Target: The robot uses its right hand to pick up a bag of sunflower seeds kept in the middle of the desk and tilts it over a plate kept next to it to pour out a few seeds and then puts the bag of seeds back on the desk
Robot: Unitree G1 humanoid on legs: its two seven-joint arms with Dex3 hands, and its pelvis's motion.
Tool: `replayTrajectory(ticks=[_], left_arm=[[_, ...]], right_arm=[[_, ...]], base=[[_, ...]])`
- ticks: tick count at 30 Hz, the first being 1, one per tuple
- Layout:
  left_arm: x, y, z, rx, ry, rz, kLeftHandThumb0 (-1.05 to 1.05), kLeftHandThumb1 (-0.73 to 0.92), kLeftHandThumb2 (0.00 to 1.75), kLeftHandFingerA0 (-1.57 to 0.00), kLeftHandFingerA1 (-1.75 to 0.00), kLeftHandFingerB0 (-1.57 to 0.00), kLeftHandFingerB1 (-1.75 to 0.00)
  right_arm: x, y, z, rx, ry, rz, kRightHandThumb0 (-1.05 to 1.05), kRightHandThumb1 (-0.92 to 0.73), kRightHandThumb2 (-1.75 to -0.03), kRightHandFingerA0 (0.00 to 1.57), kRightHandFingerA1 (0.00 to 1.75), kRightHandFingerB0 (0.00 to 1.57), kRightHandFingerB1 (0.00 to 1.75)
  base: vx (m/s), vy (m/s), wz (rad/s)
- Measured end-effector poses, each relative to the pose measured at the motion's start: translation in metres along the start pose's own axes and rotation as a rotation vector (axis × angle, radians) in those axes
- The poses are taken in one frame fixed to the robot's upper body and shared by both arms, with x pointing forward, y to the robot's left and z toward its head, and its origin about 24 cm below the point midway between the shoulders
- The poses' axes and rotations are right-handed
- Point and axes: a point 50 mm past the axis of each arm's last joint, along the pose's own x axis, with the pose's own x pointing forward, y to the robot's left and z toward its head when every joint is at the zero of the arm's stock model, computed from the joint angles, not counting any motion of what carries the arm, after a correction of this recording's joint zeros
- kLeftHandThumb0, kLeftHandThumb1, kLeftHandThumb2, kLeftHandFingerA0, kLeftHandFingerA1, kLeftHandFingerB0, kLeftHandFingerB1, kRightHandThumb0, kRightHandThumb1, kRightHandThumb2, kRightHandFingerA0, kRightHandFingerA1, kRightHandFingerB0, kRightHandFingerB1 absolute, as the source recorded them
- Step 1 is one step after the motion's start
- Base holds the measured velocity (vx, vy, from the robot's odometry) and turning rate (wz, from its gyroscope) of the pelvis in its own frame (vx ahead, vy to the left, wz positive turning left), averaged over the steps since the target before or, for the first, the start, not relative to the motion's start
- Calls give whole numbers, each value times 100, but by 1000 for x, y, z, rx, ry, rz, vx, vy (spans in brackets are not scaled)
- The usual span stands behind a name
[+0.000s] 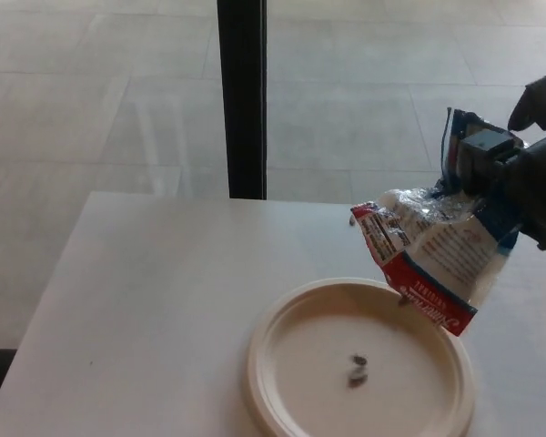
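Pour underway: your right hand (528, 182) is clamped on the seed bag (437, 250), tilted mouth-down over the plate (282, 346) at its 1 o'clock rim. Few seeds (357, 369) landed in the plate. You've left: set bag on worktop (155, 291).

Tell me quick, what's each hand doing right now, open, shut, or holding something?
Left hand: not in view.
Right hand: shut on the bag of sunflower seeds, holding it tilted over the plate.
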Motion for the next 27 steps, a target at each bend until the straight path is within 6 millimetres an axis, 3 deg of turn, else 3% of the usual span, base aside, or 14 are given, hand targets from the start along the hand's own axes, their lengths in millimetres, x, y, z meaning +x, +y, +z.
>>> replayTrajectory(ticks=[5, 6, 7, 8, 11, 12, 13, 16, 17, 18, 19, 23, 24, 27], left_arm=[[0, 0, 1, 2, -1, 1, -72, 60, 100, -38, -61, -32, -51], [0, 0, 1, 2, -1, 0, -73, 77, 63, -42, -54, -39, -38], [0, 0, 1, 2, -2, 0, -73, 78, 63, -41, -54, -40, -38], [0, 0, 1, 1, -3, 0, -74, 78, 63, -43, -54, -40, -38], [0, 0, 1, 2, -1, 0, -74, 78, 63, -44, -53, -40, -37], [0, 0, 1, 1, -1, 0, -74, 60, 99, -40, -61, -34, -52], [0, 0, 1, 1, -1, 0, -74, 77, 63, -43, -55, -40, -38], [0, 0, 1, 1, -1, 0, -73, 77, 63, -43, -55, -41, -38], [0, 0, 1, 1, 0, 0, -73, 77, 63, -45, -54, -42, -38], [0, 0, 1, 1, 0, 0, -74, 76, 63, -43, -55, -44, -38], [0, 0, 0, 1, 1, 0, -74, 77, 64, -41, -55, -44, -37], [0, 1, 0, 1, 3, 2, -74, 77, 63, -43, -53, -44, -37], [0, 1, 0, 1, 4, 2, -75, 76, 63, -43, -55, -44, -37], [0, 1, -1, 2, 4, 2, -75, 76, 63, -43, -55, -44, -37]], right_arm=[[5, -6, 0, -49, -44, -27, -22, -43, -90, 95, 175, 89, 125], [6, -7, 1, -53, -52, -33, -23, -41, -99, 97, 175, 88, 131], [6, -8, 3, -56, -60, -39, -24, -39, -105, 98, 175, 87, 139], [7, -9, 4, -57, -67, -45, -27, -49, -80, 97, 175, 95, 64], [9, -11, 10, -55, -90, -61, -30, -55, -70, 99, 168, 89, 57], [10, -12, 11, -56, -96, -63, -30, -54, -67, 98, 163, 90, 58], [10, -12, 12, -57, -102, -64, -31, -55, -66, 97, 166, 87, 58], [11, -11, 15, -55, -110, -66, -32, -41, -92, 127, 136, 84, 76], [12, -11, 17, -53, -113, -69, -21, -51, -76, 100, 170, 94, 68], [12, -11, 17, -51, -115, -70, -21, -38, -100, 96, 175, 88, 124], [12, -11, 18, -49, -114, -70, -21, -36, -112, 98, 175, 89, 142], [10, -8, 17, -37, -101, -56, -19, -35, -105, 101, 175, 93, 134], [9, -7, 17, -34, -97, -52, -21, -34, -100, 101, 175, 98, 105], [4, -2, 16, -27, -84, -35, -19, -36, -106, 97, 175, 87, 140]], base=[[0, 0, 0], [0, 0, 0], [0, 0, 0], [0, 0, 0], [0, 0, 0], [0, 0, 0], [0, 0, 0], [0, 0, 0], [0, 0, 0], [0, 0, 0], [0, 0, 0], [0, 0, 0], [0, 0, 0], [0, 0, 0]])
